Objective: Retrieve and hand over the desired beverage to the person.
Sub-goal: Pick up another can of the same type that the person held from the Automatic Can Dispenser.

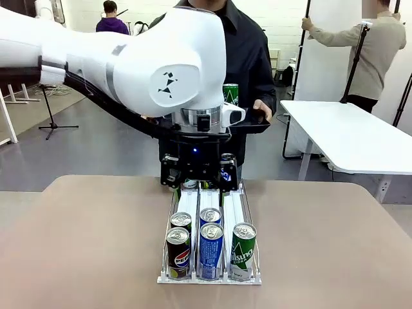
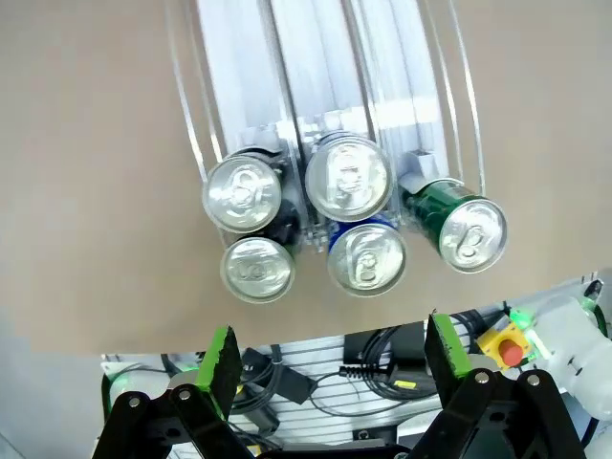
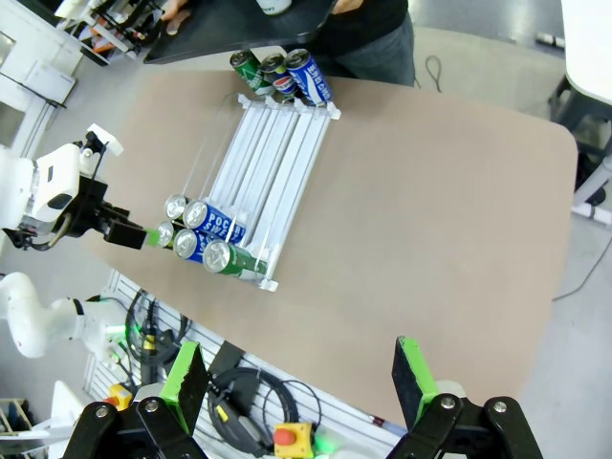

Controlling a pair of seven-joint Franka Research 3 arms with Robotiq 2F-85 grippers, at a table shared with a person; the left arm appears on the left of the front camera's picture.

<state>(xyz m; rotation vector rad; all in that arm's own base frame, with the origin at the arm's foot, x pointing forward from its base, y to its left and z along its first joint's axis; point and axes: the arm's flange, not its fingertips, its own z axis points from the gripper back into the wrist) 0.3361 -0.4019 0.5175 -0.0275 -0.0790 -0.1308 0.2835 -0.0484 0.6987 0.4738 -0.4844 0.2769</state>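
The left gripper [image 2: 333, 356] is spread wide and empty. At its 12 o'clock, untouched, five aluminium drink cans [image 2: 349, 177] crowd the clear-railed rack [image 2: 239, 86]. A green soda can [image 1: 230, 93] stands on the black tray [image 1: 251, 123] held by the person [image 1: 251, 51]. The right gripper [image 3: 296, 378], likewise open, holds nothing above the brown table [image 3: 430, 220].

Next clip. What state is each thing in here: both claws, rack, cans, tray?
Left claw: open, empty.
Right claw: open, empty, high above the table.
Rack: flat on the table.
Five near cans: upright, unopened, in the rack.
Tray: held by the person.
Green can: upright on the tray.
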